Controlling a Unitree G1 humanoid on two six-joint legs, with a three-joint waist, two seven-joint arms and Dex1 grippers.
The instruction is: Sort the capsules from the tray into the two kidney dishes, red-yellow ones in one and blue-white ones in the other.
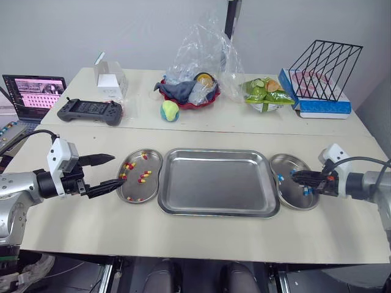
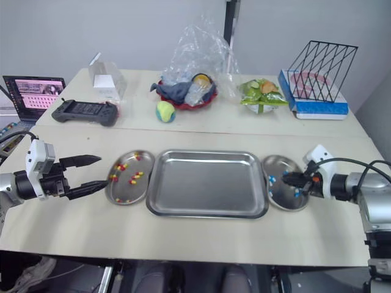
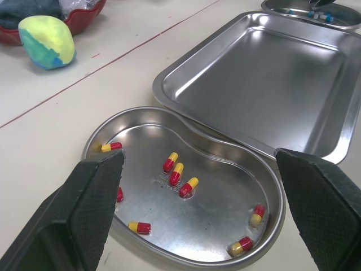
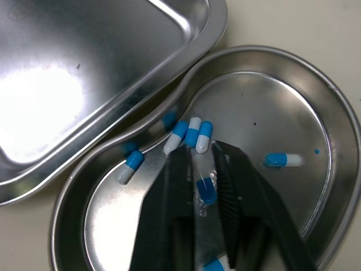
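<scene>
The table [image 1: 201,235] carries the tray [image 1: 214,183] at its near middle, and the tray's floor is bare, so the sorting looks finished or within one capsule of it. The left kidney dish [image 1: 131,190] touches the tray's left edge and the right kidney dish [image 1: 287,163] its right edge. The left gripper [image 1: 117,169] hovers just left of the left dish, spread wide and holding nothing. The right gripper [image 1: 293,175] hangs low over the right dish. The red-yellow capsules [image 3: 178,171] lie scattered in the left dish, and the blue-white capsules [image 4: 192,132] lie in the right one, with no colours mixed. One last capsule [image 4: 207,191] sits at the right gripper's tip; I cannot tell whether it is pinched or already released.
</scene>
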